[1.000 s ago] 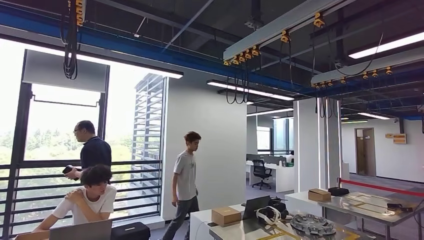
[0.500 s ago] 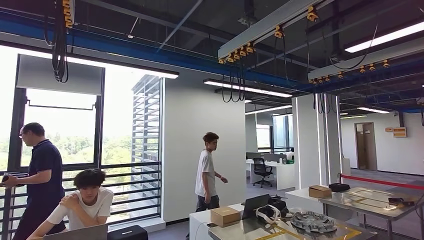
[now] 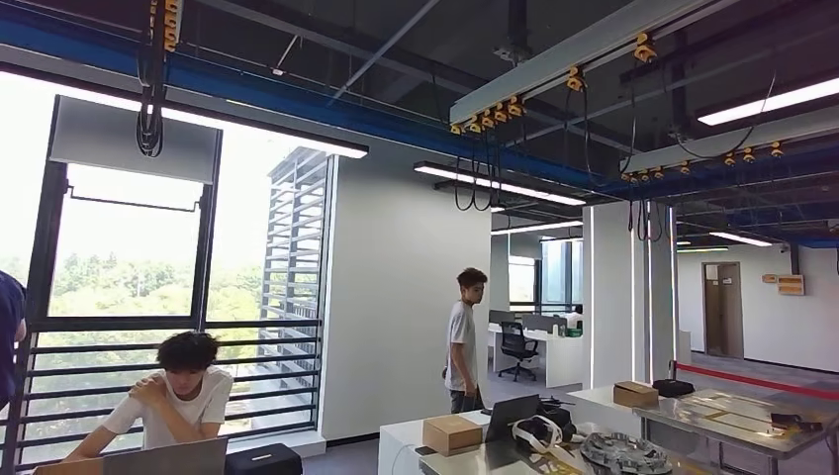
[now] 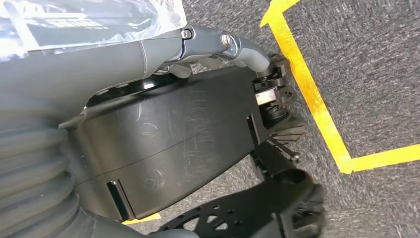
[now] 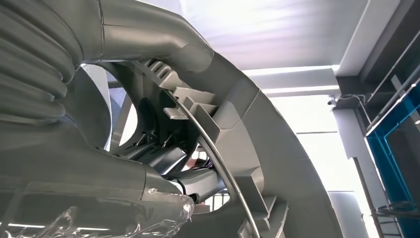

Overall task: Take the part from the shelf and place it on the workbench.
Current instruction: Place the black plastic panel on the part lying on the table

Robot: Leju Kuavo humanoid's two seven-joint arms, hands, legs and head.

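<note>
Head view faces level across the room; wrist views sit close behind each hand

Left hand (image 4: 163, 54): lying against a scratched black panel (image 4: 168, 144) | Floor: grey carpet (image 4: 366, 74) showing beneath | Marking: yellow tape line (image 4: 317, 106) turning a corner

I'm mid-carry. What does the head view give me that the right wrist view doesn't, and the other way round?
Head view: the room ahead, with a seated person at a laptop, a standing person further back, and a metal workbench at lower right.
Right wrist view: a close look at the right hand wrapped around a large curved grey ribbed part.
Both: the blue overhead beam and lit ceiling strips.
</note>
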